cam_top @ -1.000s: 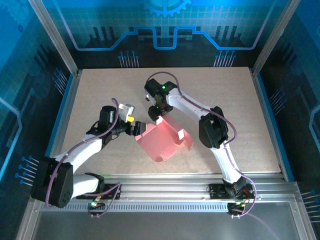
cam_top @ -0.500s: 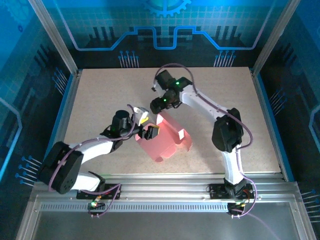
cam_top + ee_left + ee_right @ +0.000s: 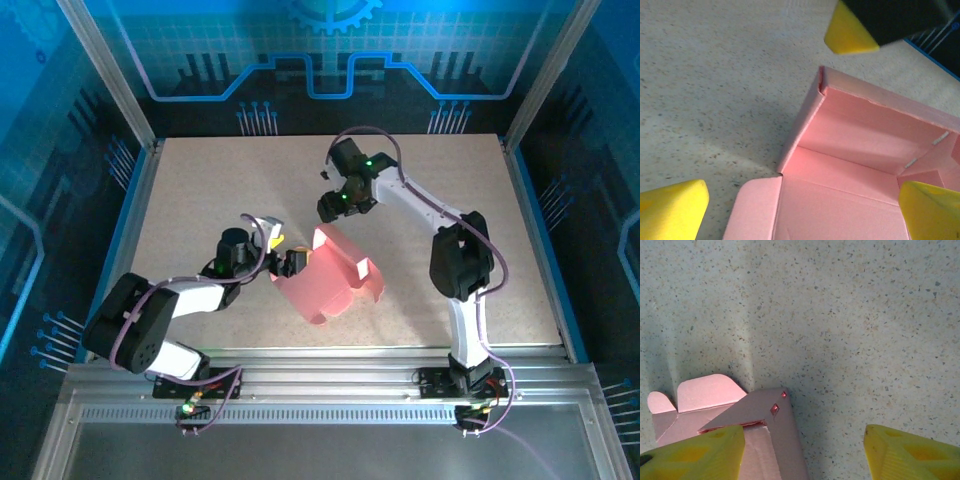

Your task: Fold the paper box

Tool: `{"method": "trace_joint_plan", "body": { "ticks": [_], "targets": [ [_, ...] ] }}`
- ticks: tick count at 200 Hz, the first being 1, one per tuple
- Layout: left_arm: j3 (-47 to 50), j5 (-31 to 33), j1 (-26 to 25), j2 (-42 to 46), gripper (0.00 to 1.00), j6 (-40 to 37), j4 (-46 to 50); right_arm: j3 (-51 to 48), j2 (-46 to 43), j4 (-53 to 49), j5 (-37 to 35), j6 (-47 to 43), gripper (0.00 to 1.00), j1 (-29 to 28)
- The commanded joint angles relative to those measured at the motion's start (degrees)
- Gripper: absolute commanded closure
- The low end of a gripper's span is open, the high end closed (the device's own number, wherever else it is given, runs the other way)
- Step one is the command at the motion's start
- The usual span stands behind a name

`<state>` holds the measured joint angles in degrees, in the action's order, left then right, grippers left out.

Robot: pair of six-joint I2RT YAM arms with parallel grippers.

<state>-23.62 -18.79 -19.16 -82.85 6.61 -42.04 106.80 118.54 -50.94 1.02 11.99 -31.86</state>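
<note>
The box [image 3: 335,280] lies on the tabletop [image 3: 200,190], roughly mid-way between the two arms, and is only partly made up. From the left wrist, two side walls [image 3: 805,125] stand up and meet at a corner, with the floor panel creased below them. Just left of that corner a round-cornered flap [image 3: 752,210] lies flat. From above, more tabs spread out on the box's right and near sides, so those sides look unraised. No lid or closing panel is tucked in.

The left tool [image 3: 290,258] sits at the box's left edge, spread fully wide and grasping nothing. In its wrist view the fingertips flank the raised corner, one over bare tabletop left of the box and one over the box's interior. Whether either tip touches the card I cannot tell.

The right tool [image 3: 328,210] hangs just beyond the box's far corner. It is released, with speckled tabletop between its fingers and the box's corner close to one of them, and it holds nothing.

My judgement is that the task is somewhere near the middle. The first walls are up, while the remaining sides have to be lifted, their tabs tucked, and the box closed.
</note>
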Motion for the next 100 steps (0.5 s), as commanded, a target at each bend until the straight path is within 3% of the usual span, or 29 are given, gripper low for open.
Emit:
{"method": "trace_joint_plan", "body": {
  "ticks": [1, 100],
  "targets": [
    [0.1, 1.5, 1.1, 1.3, 0.01, 2.3, 0.2, 0.0, 1.9, -0.6, 1.0, -0.5, 0.35, -0.9],
    [0.0, 0.4, 1.3, 0.3, 0.01, 2.4, 0.7, -0.5, 5.0, -3.5, -4.8, -2.2, 0.37, -2.4]
  ]
}}
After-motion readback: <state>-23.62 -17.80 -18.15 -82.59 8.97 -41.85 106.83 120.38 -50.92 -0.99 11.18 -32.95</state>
